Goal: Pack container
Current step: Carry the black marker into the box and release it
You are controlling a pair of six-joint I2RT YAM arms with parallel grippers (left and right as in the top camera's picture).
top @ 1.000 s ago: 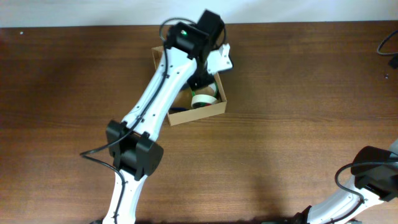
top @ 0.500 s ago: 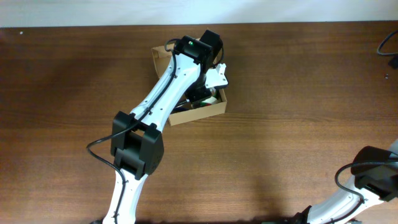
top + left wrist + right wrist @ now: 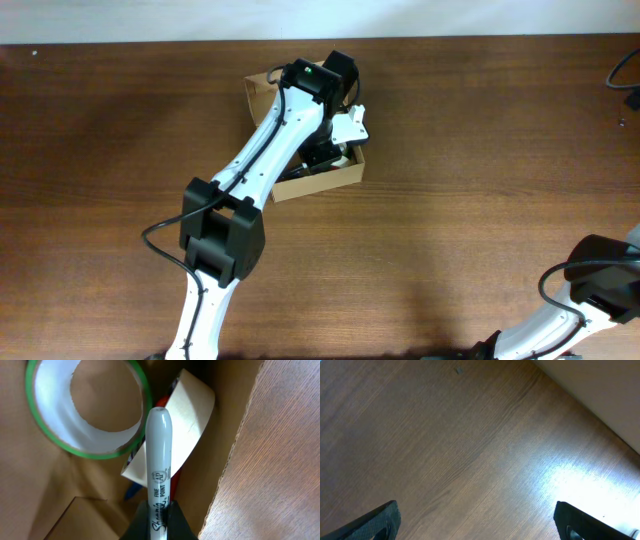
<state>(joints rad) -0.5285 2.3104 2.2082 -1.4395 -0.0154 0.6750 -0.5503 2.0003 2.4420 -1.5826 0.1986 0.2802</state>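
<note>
Between my left gripper's (image 3: 158, 515) fingers, clamped on its barrel, the marker (image 3: 158, 455) points to 12 o'clock inside the container (image 3: 222, 460), which sits at the table's (image 3: 470, 435) far 12 o'clock side. I judge it best laid flat before release. The tan tape roll (image 3: 192, 410) lies beneath it, and the green-edged roll (image 3: 107, 440) crowds 10 o'clock. My right gripper (image 3: 480, 520) hangs wide open, empty.

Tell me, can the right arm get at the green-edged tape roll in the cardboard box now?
Probably not. The right gripper hangs open over bare table, while the left arm lies across the cardboard box with the green-edged tape roll.
</note>
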